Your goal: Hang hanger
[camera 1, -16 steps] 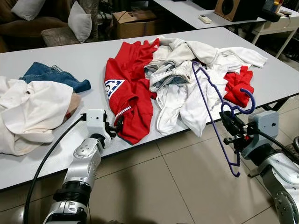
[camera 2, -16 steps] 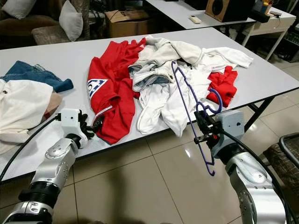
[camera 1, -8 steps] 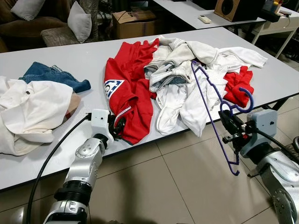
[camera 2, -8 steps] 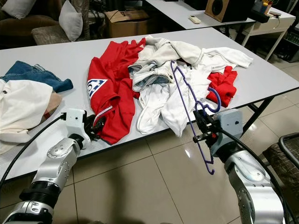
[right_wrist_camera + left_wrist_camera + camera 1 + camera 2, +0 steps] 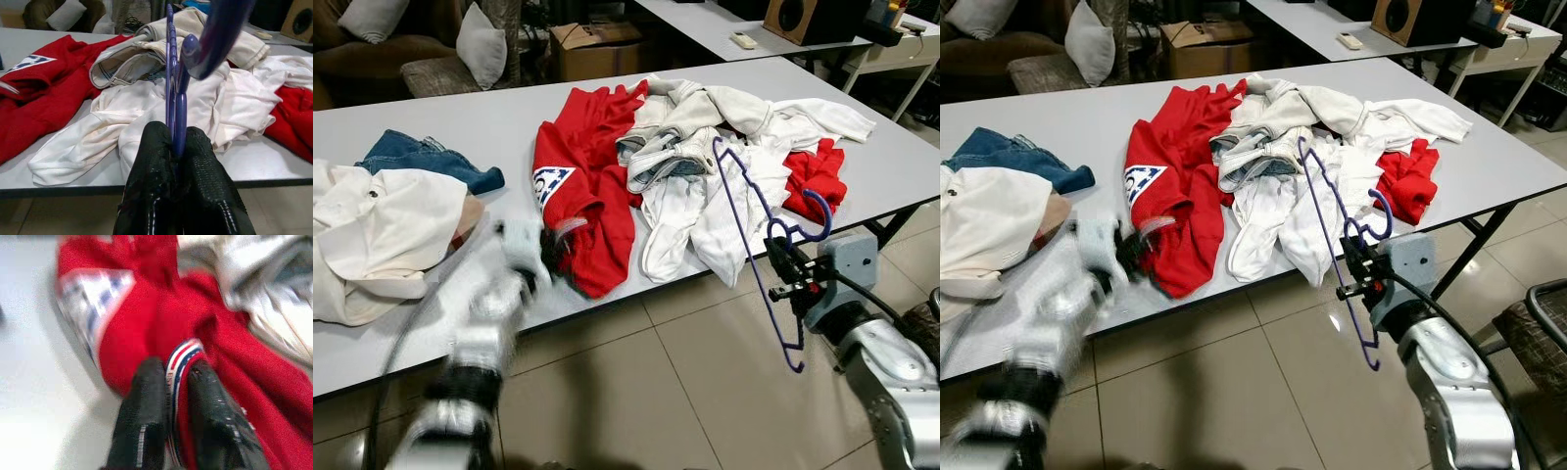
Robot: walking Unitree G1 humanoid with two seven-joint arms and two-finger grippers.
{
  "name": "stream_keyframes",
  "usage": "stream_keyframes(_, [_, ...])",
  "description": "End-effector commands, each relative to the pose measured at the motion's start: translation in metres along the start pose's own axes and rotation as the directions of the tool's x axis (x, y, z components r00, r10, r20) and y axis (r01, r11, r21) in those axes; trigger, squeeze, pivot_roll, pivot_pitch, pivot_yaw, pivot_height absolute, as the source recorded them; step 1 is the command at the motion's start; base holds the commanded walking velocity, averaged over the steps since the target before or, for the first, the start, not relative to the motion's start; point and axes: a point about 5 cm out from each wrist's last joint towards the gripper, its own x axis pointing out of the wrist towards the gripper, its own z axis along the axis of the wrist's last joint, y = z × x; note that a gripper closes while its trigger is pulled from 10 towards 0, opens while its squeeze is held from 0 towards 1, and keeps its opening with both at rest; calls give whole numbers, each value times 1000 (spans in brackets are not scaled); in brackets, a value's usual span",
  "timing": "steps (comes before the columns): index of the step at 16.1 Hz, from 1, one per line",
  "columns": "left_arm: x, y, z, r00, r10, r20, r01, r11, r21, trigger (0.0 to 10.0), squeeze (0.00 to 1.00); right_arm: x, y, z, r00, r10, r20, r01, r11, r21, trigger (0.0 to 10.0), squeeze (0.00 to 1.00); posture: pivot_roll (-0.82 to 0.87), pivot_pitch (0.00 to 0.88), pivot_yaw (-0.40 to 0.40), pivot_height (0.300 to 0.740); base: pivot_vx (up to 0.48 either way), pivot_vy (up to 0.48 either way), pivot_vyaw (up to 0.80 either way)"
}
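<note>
A purple wire hanger (image 5: 177, 100) stands nearly upright in front of the table's near edge, its hook (image 5: 825, 208) at the right. My right gripper (image 5: 781, 267) is shut on its neck, just below the hook. A red shirt (image 5: 584, 186) with a white and blue patch lies on the white table (image 5: 499, 117). My left gripper (image 5: 171, 371) is at the near end of that shirt, shut on a red, white and blue striped trim. The left arm (image 5: 494, 313) is blurred with motion.
A heap of white clothes (image 5: 705, 201) lies right of the red shirt, with more red cloth (image 5: 815, 168) beyond it. Blue jeans (image 5: 431, 160) and a cream garment (image 5: 377, 235) lie at the left. A cardboard box (image 5: 592, 44) and a second table stand behind.
My left gripper moved up slightly at the red shirt's striped trim and took hold of it; the arm is now blurred. The right gripper with the hanger shifted slightly left.
</note>
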Motion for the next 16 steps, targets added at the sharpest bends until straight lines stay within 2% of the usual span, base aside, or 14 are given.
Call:
stream_keyframes(1, [6,8,16,999,18,33,-20,998,65,0,0,1,-5,2,999,-37,20,37,999,-9,10000,0,-180,0,16,740,0,0,0])
stream_keyframes(3, [15,23,50,995,30,98,-52,972,229,0,0,1,-7,1,997,-70,32,70,998,2,10000,0,-173,0,35,740,0,0,0])
stream_keyframes(4, [21,34,95,978,41,205,-119,915,385,0,0,2,-11,3,993,-103,50,103,995,7,10000,0,-173,0,42,740,0,0,0])
stream_keyframes(5, [22,36,116,965,27,260,-145,883,447,0,0,2,-13,3,991,-117,59,116,993,10,10000,0,-171,0,56,740,0,0,0])
stream_keyframes(6, [21,31,150,937,-52,345,-161,812,561,0,0,2,-17,6,986,-149,79,148,989,21,10000,0,-169,0,61,740,0,0,0])
stream_keyframes(7, [17,11,171,903,-215,371,-111,718,688,0,0,-1,-23,6,977,-191,94,188,981,35,10000,0,-166,0,78,740,0,0,0])
stream_keyframes(8, [15,0,169,892,-286,350,-68,681,729,0,0,-2,-24,6,975,-201,95,198,979,40,10000,0,-166,0,80,740,0,0,0])
stream_keyframes(10, [13,-30,137,864,-462,201,123,579,806,0,0,-5,-25,5,971,-221,96,217,975,51,10000,0,-168,0,84,740,0,0,0])
stream_keyframes(11, [12,-42,109,851,-515,99,233,540,808,0,0,-7,-25,3,970,-224,93,220,974,53,10000,0,-169,0,85,740,0,0,0])
stream_keyframes(12, [8,-62,57,815,-574,-80,410,474,779,0,0,-9,-23,0,971,-225,86,221,974,53,10000,0,-181,0,86,740,0,0,0])
stream_keyframes(13, [3,-70,39,793,-594,-137,473,458,752,0,0,-10,-22,-1,971,-223,83,220,974,51,10000,0,-184,0,85,740,0,0,0])
stream_keyframes(14, [-1,-82,16,791,-587,-175,517,488,703,6471,0,-12,-20,-1,973,-219,77,216,975,47,10000,0,-196,0,82,740,0,0,0])
stream_keyframes(15, [0,-88,8,802,-575,-162,532,563,632,10000,0,-14,-22,-1,973,-219,68,217,975,38,10000,0,-201,0,77,740,0,0,0])
stream_keyframes(16, [0,-88,9,807,-572,-146,526,585,617,10000,573,-15,-24,-1,973,-220,66,218,975,35,10000,0,-205,0,74,740,0,0,0])
